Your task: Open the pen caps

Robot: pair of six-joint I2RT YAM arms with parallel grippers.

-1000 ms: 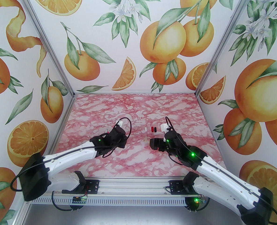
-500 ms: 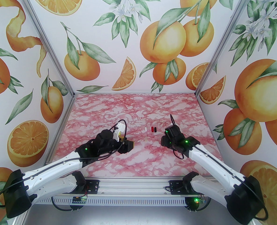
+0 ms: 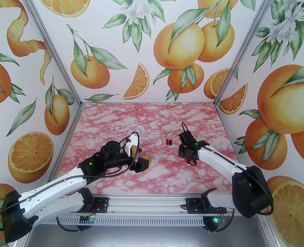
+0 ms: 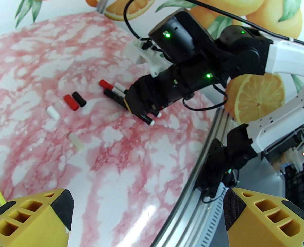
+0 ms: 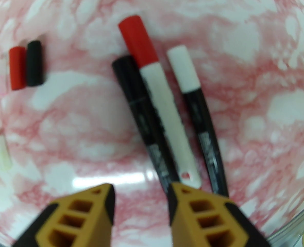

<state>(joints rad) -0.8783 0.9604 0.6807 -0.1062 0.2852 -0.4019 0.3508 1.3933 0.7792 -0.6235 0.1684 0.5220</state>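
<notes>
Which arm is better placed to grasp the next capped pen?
Right. The right claw hangs above the three capped pens; the left claw stands open, farther off, past the loose caps.

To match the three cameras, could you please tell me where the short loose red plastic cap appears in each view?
Top external: short loose red plastic cap, mid-table between the arms.
Left wrist: red cap, left of centre.
Right wrist: red cap, upper left.
Shared landmark: short black plastic cap right beside it.

Robot lab test booth: aluminium frame [image 3: 51,50], orange-print walls [image 3: 152,35], marble-print table [image 3: 152,179].
</notes>
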